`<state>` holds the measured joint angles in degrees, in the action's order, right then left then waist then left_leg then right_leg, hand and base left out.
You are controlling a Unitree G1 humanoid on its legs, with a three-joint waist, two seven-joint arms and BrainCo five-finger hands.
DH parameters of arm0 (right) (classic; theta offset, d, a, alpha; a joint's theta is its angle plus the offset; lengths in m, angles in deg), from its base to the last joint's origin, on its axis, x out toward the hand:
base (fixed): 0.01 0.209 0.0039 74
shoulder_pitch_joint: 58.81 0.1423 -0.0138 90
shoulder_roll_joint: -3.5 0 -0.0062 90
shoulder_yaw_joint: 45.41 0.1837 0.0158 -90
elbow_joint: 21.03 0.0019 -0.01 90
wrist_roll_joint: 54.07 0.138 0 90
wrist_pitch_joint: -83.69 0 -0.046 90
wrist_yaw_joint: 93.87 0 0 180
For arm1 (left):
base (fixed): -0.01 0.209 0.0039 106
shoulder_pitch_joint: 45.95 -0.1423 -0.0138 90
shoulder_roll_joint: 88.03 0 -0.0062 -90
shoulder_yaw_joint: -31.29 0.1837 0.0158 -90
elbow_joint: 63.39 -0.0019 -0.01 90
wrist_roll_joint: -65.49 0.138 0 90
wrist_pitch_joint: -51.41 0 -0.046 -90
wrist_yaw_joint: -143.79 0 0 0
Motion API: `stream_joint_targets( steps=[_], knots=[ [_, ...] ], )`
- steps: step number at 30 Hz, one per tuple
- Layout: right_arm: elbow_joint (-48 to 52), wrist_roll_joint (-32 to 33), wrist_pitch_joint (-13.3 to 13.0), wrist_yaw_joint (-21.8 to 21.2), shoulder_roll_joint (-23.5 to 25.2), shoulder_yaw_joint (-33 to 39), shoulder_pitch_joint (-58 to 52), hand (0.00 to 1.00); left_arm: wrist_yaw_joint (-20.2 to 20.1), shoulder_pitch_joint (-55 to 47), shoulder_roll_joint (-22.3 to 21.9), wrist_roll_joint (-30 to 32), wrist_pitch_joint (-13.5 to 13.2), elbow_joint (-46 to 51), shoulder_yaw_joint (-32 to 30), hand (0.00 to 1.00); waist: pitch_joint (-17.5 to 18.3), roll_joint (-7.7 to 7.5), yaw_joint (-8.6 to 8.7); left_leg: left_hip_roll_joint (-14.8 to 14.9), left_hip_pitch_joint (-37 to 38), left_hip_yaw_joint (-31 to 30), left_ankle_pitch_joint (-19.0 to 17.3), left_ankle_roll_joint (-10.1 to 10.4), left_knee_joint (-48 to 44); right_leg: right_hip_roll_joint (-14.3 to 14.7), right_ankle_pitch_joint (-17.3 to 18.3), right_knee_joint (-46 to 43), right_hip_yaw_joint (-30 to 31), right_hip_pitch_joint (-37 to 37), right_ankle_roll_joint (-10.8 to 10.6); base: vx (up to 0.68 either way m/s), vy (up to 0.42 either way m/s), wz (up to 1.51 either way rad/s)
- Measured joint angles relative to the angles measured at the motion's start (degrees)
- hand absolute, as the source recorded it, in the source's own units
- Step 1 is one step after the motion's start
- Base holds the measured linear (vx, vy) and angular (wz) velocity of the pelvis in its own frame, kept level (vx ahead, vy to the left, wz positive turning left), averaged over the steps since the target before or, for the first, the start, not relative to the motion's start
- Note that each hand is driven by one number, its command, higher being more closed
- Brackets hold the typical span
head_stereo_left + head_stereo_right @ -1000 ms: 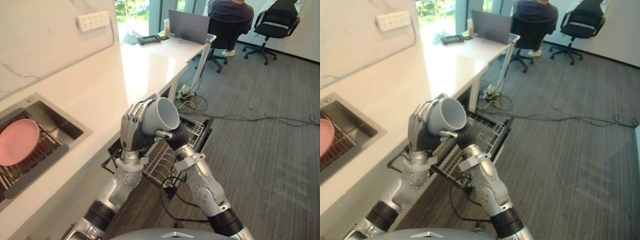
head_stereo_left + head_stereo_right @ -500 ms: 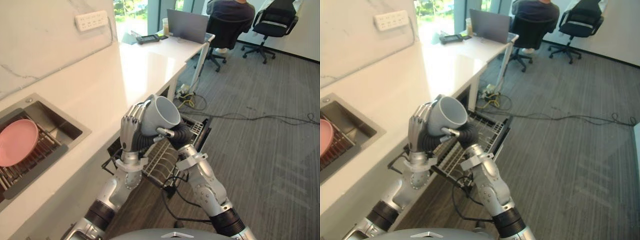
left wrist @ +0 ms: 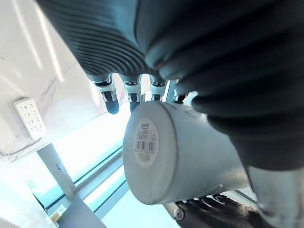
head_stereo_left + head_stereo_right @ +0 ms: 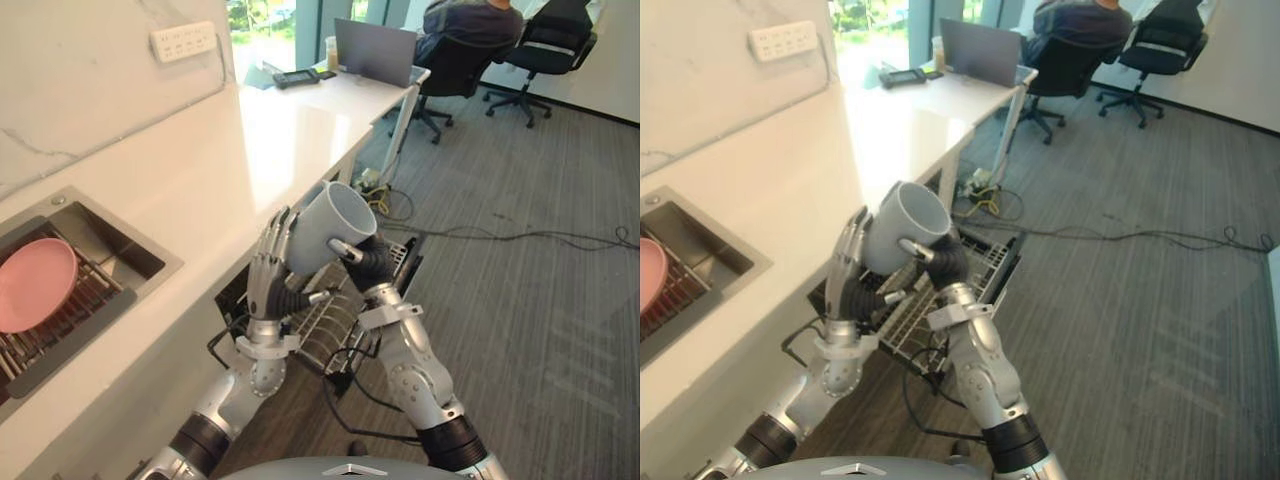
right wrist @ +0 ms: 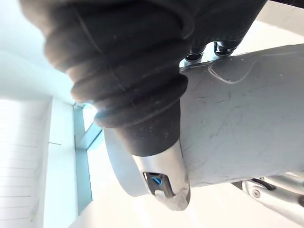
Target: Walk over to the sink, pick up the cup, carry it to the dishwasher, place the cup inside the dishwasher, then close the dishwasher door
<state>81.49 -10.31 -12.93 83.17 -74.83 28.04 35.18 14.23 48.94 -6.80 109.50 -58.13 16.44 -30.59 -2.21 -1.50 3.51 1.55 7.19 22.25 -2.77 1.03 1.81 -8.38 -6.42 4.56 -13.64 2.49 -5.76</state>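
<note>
Nearest in, the left hand (image 4: 268, 285) is standing with fingers straight, lying flat against the near-left side of the cup (image 4: 325, 232). The right hand (image 4: 368, 265) is clamping that grey cup, its fingers curling round it at the rim. It is holding the cup tilted in the air, mouth facing far right, above the pulled-out dishwasher rack (image 4: 318, 322). To the left, a pink plate (image 4: 35, 283) is lying in the sink (image 4: 130, 255), set in the white desk (image 4: 210, 170). Farther off, a laptop (image 4: 377, 52) is standing at the desk's far end, with a person (image 4: 470, 20) sitting behind it.
</note>
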Motion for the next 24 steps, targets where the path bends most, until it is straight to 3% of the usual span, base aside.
stream_joint_targets(
  steps=[6,8,9,14,16,18,24],
  knots=[
    [-0.01,1.40,-1.02,0.95,1.54,5.75,-1.01,1.00,-2.03,-0.10,-0.05,-2.43,-3.15,0.52,-1.05,0.00,0.03,-0.02,-0.05,-0.14,0.72,-0.08,1.00,-0.01,1.57,0.10,-0.09,-0.11,-0.11,0.07,0.04,-0.04,-0.021,0.01],
    [-0.09,0.94,-0.76,1.56,1.53,7.98,-1.94,1.00,-8.28,-0.35,-0.30,-8.80,-5.53,0.48,-1.10,0.00,0.03,-0.01,-0.10,-0.15,1.14,-0.08,1.09,0.01,1.88,0.12,-0.09,-0.06,-0.14,0.42,0.04,-0.04,-0.024,-0.01],
    [-0.14,0.87,-0.60,1.93,1.53,8.57,-2.03,1.00,-9.92,-0.60,-0.45,-10.43,-5.82,0.45,-1.10,0.00,0.03,-0.01,-0.05,-0.19,1.20,-0.09,1.21,-0.01,2.12,0.12,-0.10,-0.06,-0.14,0.39,0.03,-0.05,-0.021,0.01],
    [-7.23,-1.74,2.64,2.25,0.12,14.47,-3.13,1.00,-26.48,-7.28,-0.75,-26.09,-7.32,-2.41,-0.91,0.00,0.07,-0.08,0.00,-0.24,0.56,-1.31,1.65,-0.05,2.60,-0.13,-0.02,0.01,-1.33,0.25,-0.08,-0.03,-0.020,0.12],
    [-12.33,-4.16,4.41,2.24,-2.25,15.43,-3.14,1.00,-32.79,-10.39,-0.35,-31.56,-6.63,-4.87,-0.86,0.00,0.09,-0.11,-0.44,-0.32,-0.22,-2.16,1.97,-0.09,2.59,-0.23,0.02,0.03,-2.26,0.01,-0.11,-0.01,-0.021,0.28],
    [-19.87,-7.43,5.69,1.91,-3.95,16.11,-2.23,1.00,-40.97,-13.15,1.34,-38.63,-3.56,-9.78,-0.71,0.00,0.08,-0.12,-0.93,-0.38,-1.05,-3.51,2.40,-0.08,2.60,-0.28,0.02,0.04,-3.55,-0.15,-0.11,-0.02,-0.028,0.25],
    [-42.12,-12.81,7.38,0.43,-9.18,16.10,8.71,1.00,-50.94,-14.88,4.96,-47.40,2.25,-23.26,-2.68,0.00,-0.49,-0.03,-2.26,-1.01,-3.58,-8.01,4.17,-0.54,2.66,-0.84,-0.07,0.06,-8.05,-0.25,-0.08,-0.06,-0.013,0.41]
  ],
)
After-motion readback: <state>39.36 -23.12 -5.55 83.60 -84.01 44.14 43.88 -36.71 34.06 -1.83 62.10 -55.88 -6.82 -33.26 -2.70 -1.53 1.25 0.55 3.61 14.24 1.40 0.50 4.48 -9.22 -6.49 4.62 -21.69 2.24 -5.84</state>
